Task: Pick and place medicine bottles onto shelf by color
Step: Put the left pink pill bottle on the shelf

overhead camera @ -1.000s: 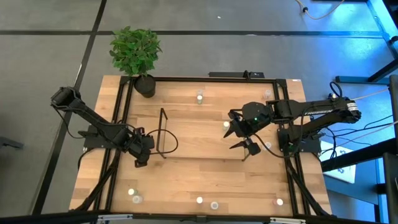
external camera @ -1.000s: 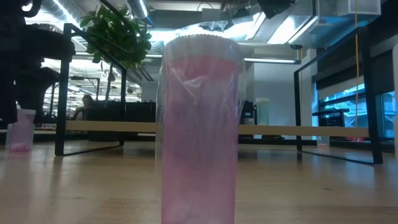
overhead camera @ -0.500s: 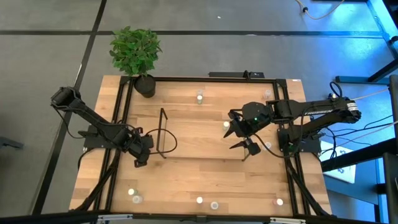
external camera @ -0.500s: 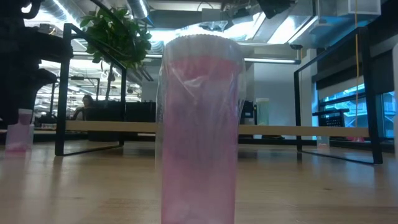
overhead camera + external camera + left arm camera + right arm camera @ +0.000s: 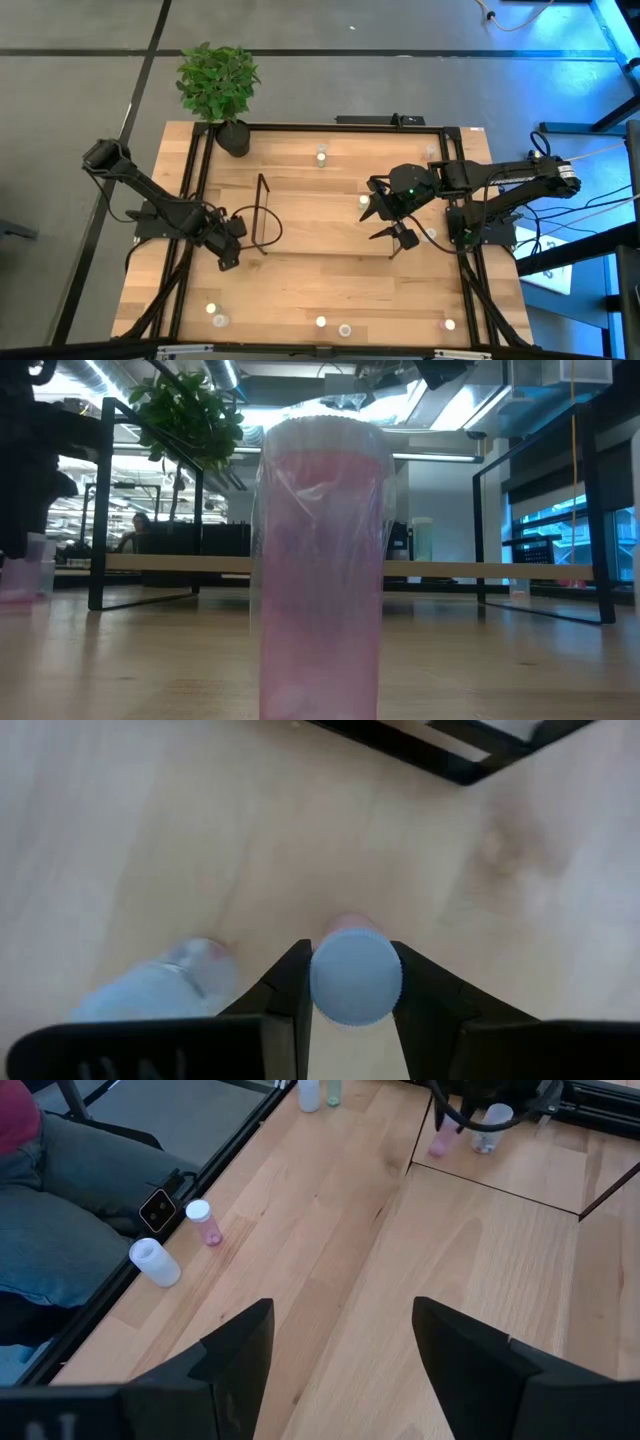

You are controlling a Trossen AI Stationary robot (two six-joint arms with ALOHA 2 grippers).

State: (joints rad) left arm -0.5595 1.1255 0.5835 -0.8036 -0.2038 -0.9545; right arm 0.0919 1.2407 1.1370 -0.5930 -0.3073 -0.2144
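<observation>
My left gripper (image 5: 228, 243) is at the table's left, just left of the shelf (image 5: 262, 215), a low wooden board on frames of thin black rods. It is shut on a small pink bottle with a white cap (image 5: 355, 982); the bottle also shows in the low view (image 5: 20, 572) and the right wrist view (image 5: 440, 1142). A grey-clear bottle (image 5: 185, 988) stands right beside it. My right gripper (image 5: 393, 226) is open and empty over the table's right middle. Another pink bottle (image 5: 320, 560) stands right in front of the low camera. My left gripper pinches the pink bottle at its white cap (image 5: 330, 982) between its two fingers (image 5: 290, 990). The fingers come from above, pointing down. The bottle stands upright below them; I cannot tell whether its base is on the table.
Single bottles stand near the far edge (image 5: 321, 155), by my right gripper (image 5: 364, 201) and along the near edge (image 5: 321, 322), (image 5: 211, 309), (image 5: 449, 324). A potted plant (image 5: 218, 85) stands at the far left corner. A person's legs (image 5: 50, 1200) are at the table's near edge.
My left gripper has closed on the pink bottle; the bottle stays upright.
</observation>
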